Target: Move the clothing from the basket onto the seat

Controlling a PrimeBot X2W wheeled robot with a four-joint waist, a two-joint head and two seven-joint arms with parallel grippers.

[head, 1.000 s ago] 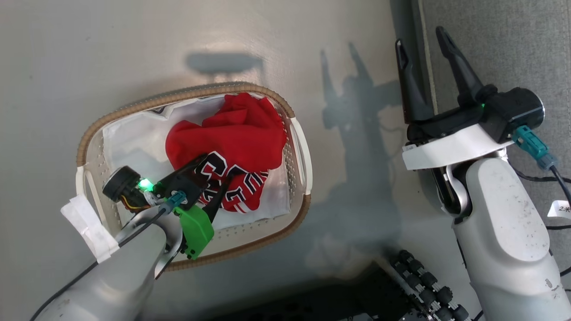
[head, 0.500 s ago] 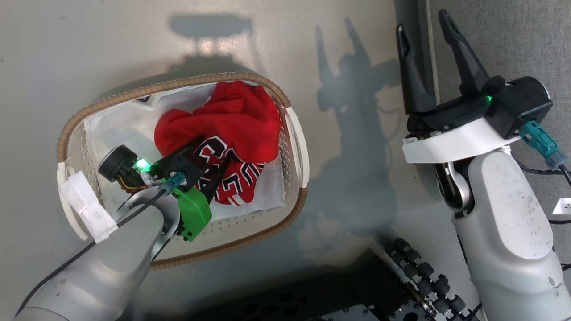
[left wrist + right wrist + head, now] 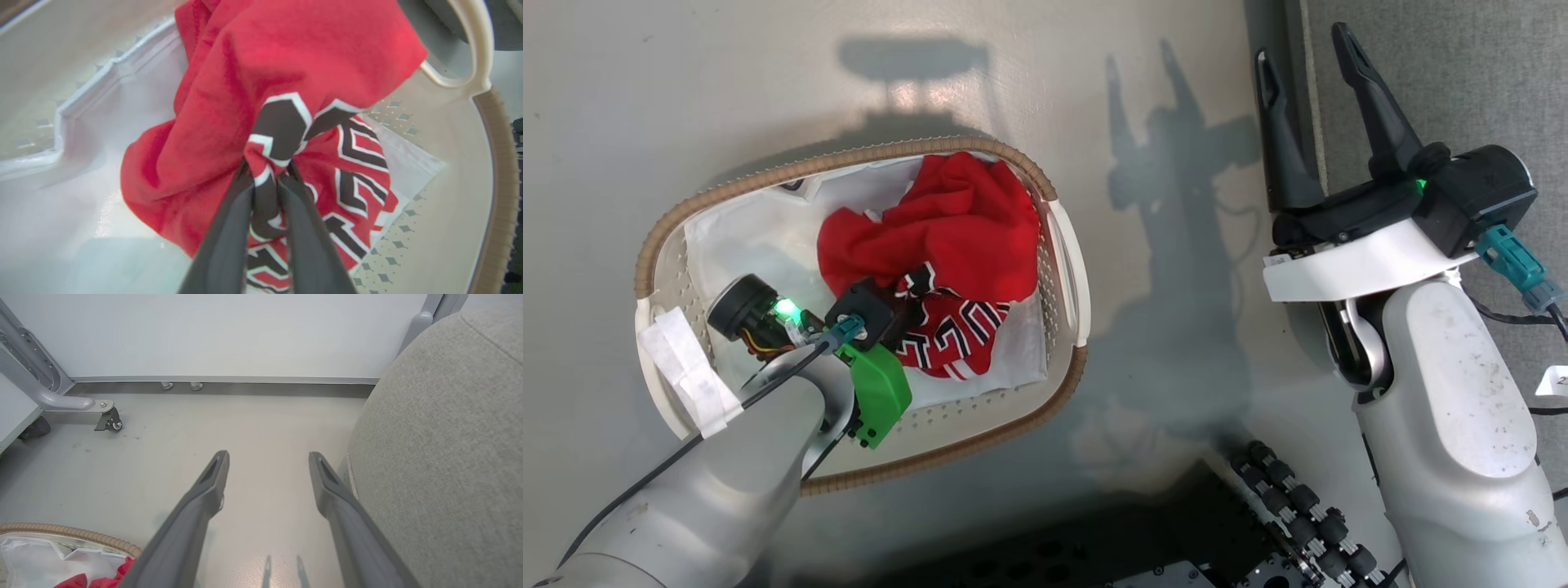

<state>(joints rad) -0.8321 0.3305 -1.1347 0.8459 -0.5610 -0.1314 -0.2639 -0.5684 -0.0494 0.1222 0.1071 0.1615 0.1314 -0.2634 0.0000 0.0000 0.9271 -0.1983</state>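
The red clothing (image 3: pixel 947 245) lies bunched inside the white basket (image 3: pixel 1066 269) with its brown woven rim, on the floor at left. My left gripper (image 3: pixel 916 300) reaches down into the basket and is shut on a pinched fold of the red jersey with black-and-white lettering (image 3: pixel 282 134); both fingers (image 3: pixel 233 228) squeeze the cloth between them. My right gripper (image 3: pixel 1307 57) hangs open and holds nothing, above the floor beside the light-grey seat (image 3: pixel 1445 73). The seat's rounded edge (image 3: pixel 441 437) rises just right of its fingers.
A white cloth liner (image 3: pixel 81 134) covers the basket bottom. A white wall panel with a castor foot (image 3: pixel 108 420) stands beyond the floor. The robot's dark base with rollers (image 3: pixel 1290 506) sits at the bottom, cables (image 3: pixel 1503 322) trailing right.
My left gripper has shut on the lettered jersey, gathering the cloth into a fold. The head camera has shifted slightly. My right gripper stays open in place.
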